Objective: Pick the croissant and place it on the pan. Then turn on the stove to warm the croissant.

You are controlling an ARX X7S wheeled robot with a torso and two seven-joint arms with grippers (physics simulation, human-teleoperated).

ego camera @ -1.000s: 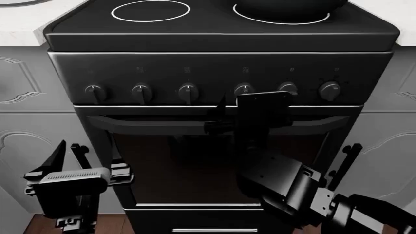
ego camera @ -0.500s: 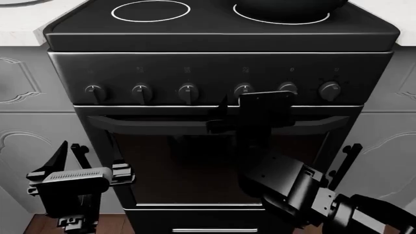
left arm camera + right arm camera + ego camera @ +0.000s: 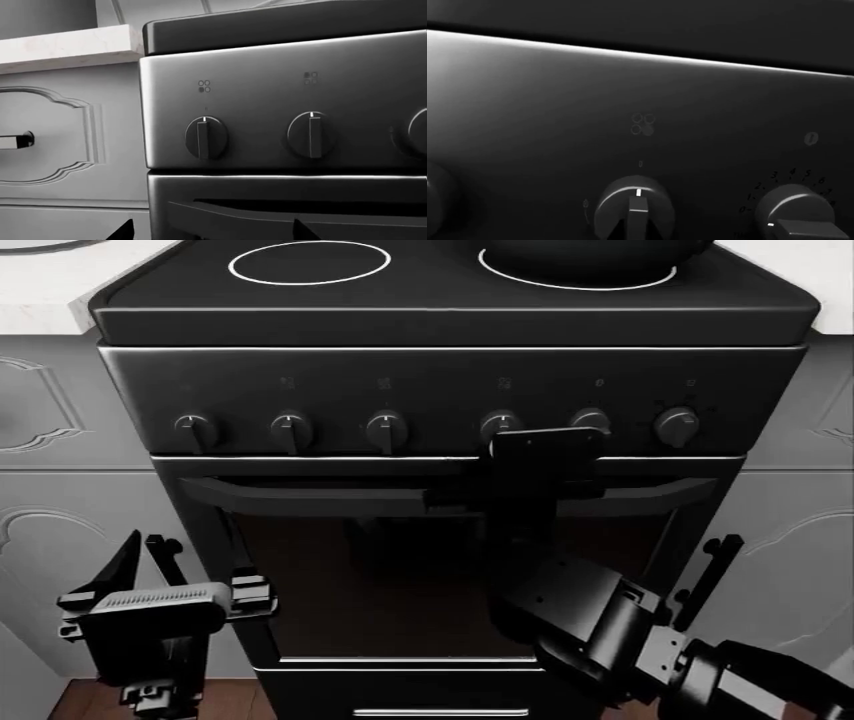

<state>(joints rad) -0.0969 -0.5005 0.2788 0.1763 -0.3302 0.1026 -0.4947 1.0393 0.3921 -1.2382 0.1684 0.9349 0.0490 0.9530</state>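
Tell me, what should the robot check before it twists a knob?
1. Croissant in the pan: cannot tell, the pan's inside is cut off in the head view.
2. Pan on a ring: ok, it sits on the front right one.
3. Aimed at the matching knob: ok, it seems. The knob is centred in the right wrist view, and the symbol above it looks filled at the lower right.
4. Knob off: ok, probably, since its mark points straight up.
5. Right gripper open: cannot tell, its fingers are hidden.
6. Left gripper out of the way: ok, it is low, open and far from that knob.
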